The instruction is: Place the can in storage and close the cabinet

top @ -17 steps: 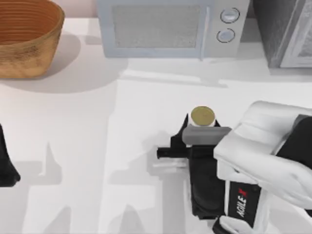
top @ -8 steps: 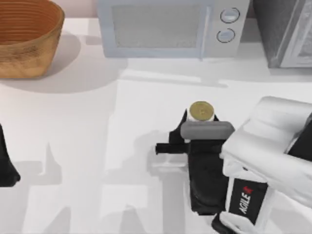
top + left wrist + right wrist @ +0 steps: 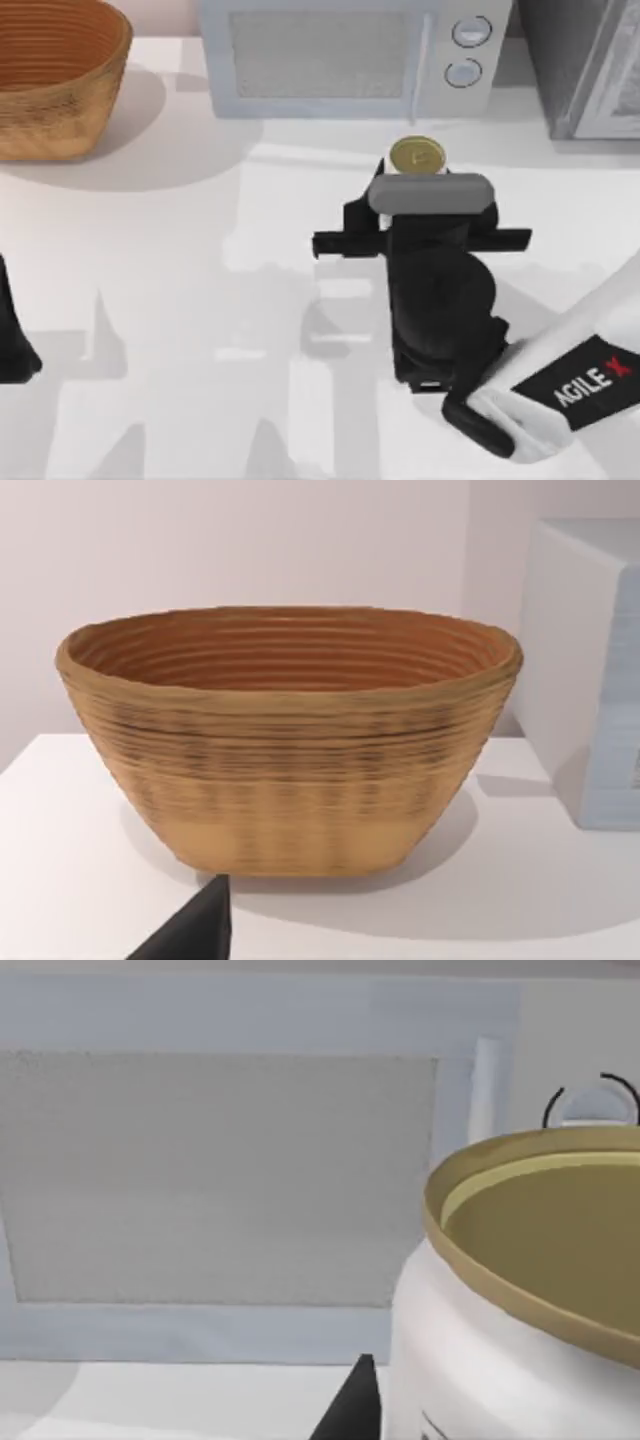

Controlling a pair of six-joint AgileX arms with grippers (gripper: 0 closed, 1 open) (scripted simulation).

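1. The bench (image 3: 150,300) is laid out with three large units along its far edge: a woven basket (image 3: 55,75) at the left, a white microwave (image 3: 350,55) in the middle, and the cabinet (image 3: 580,65) at the far right corner, cut off by the frame.
2. The cabinet is identified by its dark grey speckled body and pale framed door panel. Whether the door is open cannot be told from the part that is visible.
3. The right arm (image 3: 570,385) is extended from the lower right toward the microwave front, so that its load is carried above the bench and clear of the surface.
4. The right claw (image 3: 418,175) is closed on the can, with a dark finger seen at each side of the tin. The grip is judged to be applied at the body, which leaves the top exposed.
5. The can (image 3: 417,157) is held upright just in front of the microwave, well left of the cabinet. Its gold top and white wall are seen close up in the right wrist view (image 3: 520,1290).
6. A sideways transfer toward the cabinet is judged to be required next.
7. The left arm (image 3: 12,340) is parked at the left edge of the bench; the state of its claw cannot be told.
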